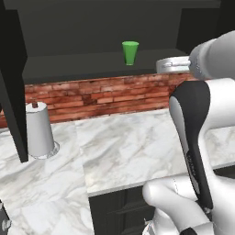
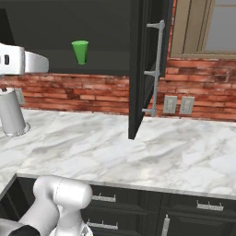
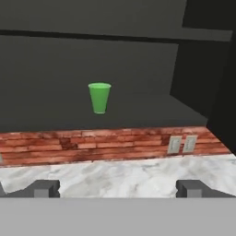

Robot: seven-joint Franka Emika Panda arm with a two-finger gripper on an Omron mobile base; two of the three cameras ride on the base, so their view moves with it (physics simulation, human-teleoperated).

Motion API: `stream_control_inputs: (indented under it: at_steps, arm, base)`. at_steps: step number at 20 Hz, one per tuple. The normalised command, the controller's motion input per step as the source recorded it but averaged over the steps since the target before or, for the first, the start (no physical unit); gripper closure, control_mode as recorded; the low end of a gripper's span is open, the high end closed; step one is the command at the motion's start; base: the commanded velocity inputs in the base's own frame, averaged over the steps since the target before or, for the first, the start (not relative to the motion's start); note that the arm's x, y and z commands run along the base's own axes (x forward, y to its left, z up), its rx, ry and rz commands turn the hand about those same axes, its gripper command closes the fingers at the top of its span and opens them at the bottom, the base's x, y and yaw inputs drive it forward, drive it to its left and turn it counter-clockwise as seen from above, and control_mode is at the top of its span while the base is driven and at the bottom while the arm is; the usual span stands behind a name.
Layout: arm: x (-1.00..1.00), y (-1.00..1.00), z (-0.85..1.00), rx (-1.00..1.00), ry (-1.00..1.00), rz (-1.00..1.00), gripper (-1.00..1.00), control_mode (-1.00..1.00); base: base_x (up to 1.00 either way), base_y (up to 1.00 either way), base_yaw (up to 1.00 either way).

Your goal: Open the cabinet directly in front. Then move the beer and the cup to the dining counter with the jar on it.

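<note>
The cabinet (image 2: 143, 69) stands open. The cup (image 3: 99, 97) sits upright on its lower shelf (image 1: 87, 64), above the brick wall (image 2: 83, 94). The claw (image 3: 117, 189) is spread wide and holds nothing, short of the cup, over the marble tabletop (image 1: 133, 147).

You will find nothing to read here: no lettering, label, brand, number or sign stands on the green cup (image 3: 99, 97), the open black cabinet door (image 2: 144, 69), the white paper-towel roll (image 1: 40, 129), the wall outlets (image 2: 178, 105) or the brick backsplash (image 1: 101, 94).
</note>
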Motion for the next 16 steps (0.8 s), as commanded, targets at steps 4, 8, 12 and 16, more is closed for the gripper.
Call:
stream_control_inputs:
  at_steps: [4,8,12,16]
  arm:
    - [0.31,-0.31,0.05,0.08,0.00,0.00,-1.00,-1.00]
    - [0.58,-0.41,0.17,0.14,0.01,0.00,-1.00,-1.00]
    - [0.36,-0.21,0.00,0.01,0.00,0.00,-1.00,-1.00]
    - [0.53,-0.05,0.00,0.00,0.01,0.00,-1.00,-1.00]
  base:
    - [0.00,0.00,0.00]
    - [0.00,0.00,0.00]
    - [0.00,0.00,0.00]
    - [0.00,0.00,0.00]
